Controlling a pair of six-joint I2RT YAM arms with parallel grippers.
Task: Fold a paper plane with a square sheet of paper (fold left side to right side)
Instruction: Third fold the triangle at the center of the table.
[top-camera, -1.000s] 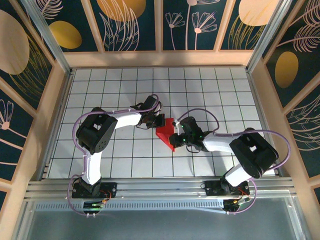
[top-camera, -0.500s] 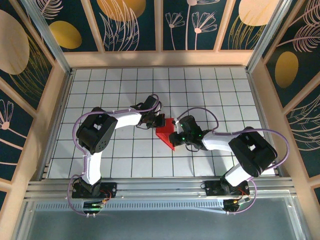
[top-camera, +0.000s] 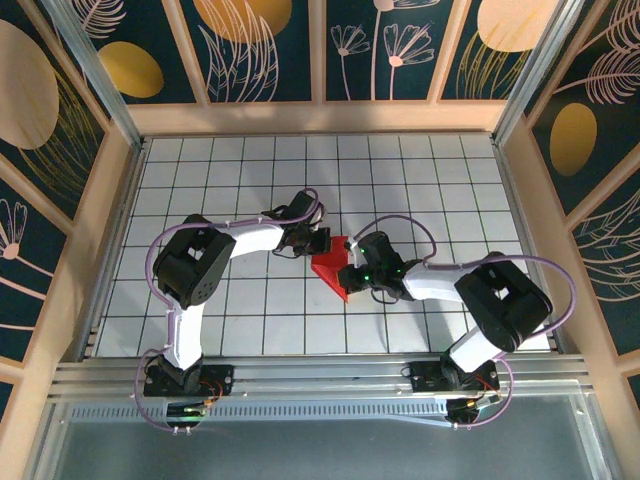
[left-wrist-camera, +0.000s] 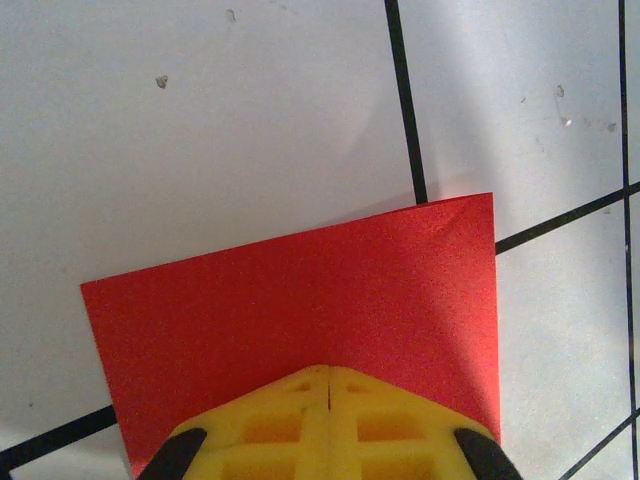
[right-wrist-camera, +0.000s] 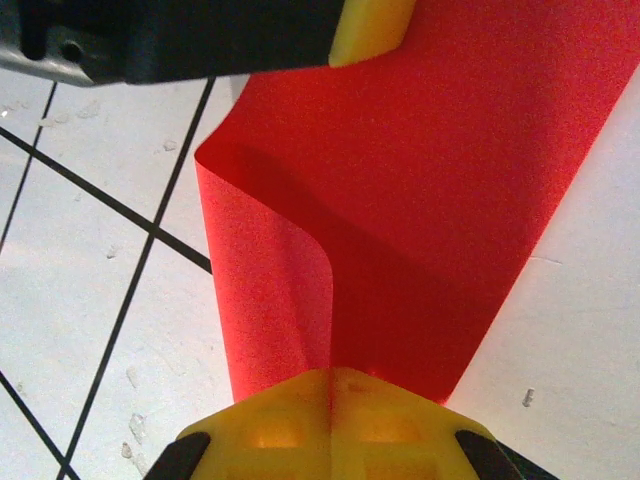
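Pinning the thin bright red square sheet of paper (left-wrist-camera: 300, 290) to the centre of the white gridded tabletop (left-wrist-camera: 200, 130), the closed left end effector (left-wrist-camera: 328, 375) anchors it. The right end effector (right-wrist-camera: 330, 378), clamped on the paper's curled-over flap, likely steers the fold.

White grid tbl (top-camera: 200, 180), folded red paper (top-camera: 333, 270) mid-tbl

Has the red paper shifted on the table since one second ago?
No. The square sheet of paper keeps its place: its near tip lies against the same black grid lines of the table as before.
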